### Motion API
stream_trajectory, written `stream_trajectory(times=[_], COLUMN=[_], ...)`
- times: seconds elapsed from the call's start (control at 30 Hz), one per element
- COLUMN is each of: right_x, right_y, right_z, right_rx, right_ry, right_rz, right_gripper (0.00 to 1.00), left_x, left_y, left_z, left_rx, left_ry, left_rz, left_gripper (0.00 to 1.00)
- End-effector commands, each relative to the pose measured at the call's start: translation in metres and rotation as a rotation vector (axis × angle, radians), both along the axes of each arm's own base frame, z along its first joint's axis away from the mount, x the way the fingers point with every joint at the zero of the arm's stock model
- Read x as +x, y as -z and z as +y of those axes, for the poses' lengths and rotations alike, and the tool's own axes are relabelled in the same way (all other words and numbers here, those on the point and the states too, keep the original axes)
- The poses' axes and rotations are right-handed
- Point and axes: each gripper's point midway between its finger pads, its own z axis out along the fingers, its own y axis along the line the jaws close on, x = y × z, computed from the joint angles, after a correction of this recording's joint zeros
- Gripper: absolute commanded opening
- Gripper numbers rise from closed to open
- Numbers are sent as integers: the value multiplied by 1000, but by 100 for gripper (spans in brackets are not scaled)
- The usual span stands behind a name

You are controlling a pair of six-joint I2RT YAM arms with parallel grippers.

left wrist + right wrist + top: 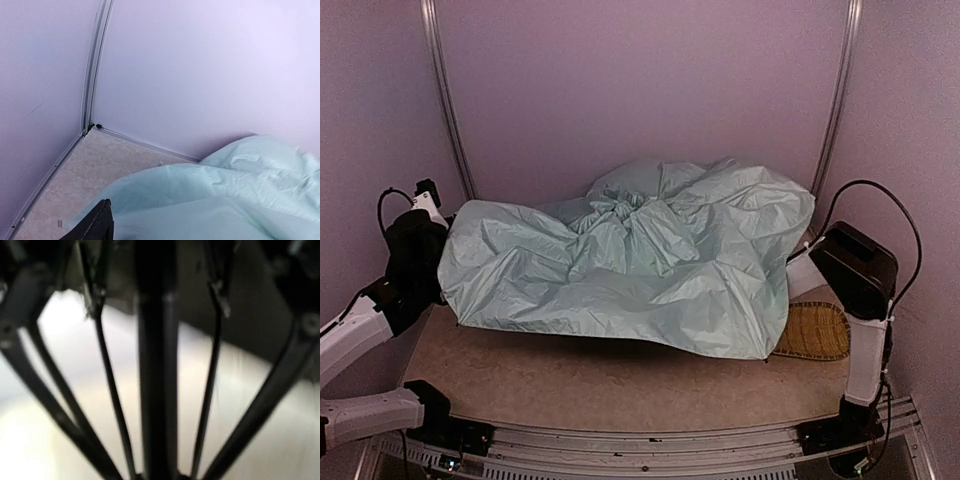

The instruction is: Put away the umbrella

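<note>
Top external shows little done: the umbrella (650, 270) is held spread, canopy crumpled, above the bench (620, 385), widest left to right (its shaft (156, 390) shows only beneath, from the right wrist). Collapsing and stowing remain, we judge. Whether the left claw (101, 225) or right claw grips, we cannot tell.

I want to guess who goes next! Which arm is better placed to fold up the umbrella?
Right, probably. The right arm reaches under the umbrella, and its camera faces the black shaft and ribs up close. The left arm sits at the fabric's outer edge.
</note>
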Motion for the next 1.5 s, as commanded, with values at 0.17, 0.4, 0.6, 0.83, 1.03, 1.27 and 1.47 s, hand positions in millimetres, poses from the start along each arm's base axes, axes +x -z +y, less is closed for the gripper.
stream_trajectory(times=[0.17, 0.4, 0.6, 0.83, 1.03, 1.27, 1.47], right_x=[-21, -22, -4, 8, 6, -32, -57], right_y=[58, 10, -74, -160, -182, -159, -156], right_z=[-1, -8, -53, -102, -122, -135, -147], right_rx=[-74, -39, 69, 78, -101, -338, -404], right_ry=[11, 12, 87, 155, 141, -3, -31], right_rz=[-5, -68, -85, -163, -208, -243, -310], right_gripper=[0, 0, 0, 0, 0, 0, 0], left_x=[0, -2, -5, -16, -26, -10, 9], left_y=[-9, -4, -3, -8, -10, -8, 13], left_z=[2, -1, -14, -68, -100, -33, -29], left_rx=[29, 45, 69, 150, 173, 18, -25], left_ry=[-7, -1, 62, 253, 391, 169, 218], left_rz=[-15, -9, -25, -92, -123, -91, -30], left_gripper=[66, 66, 66, 67, 70, 64, 62])
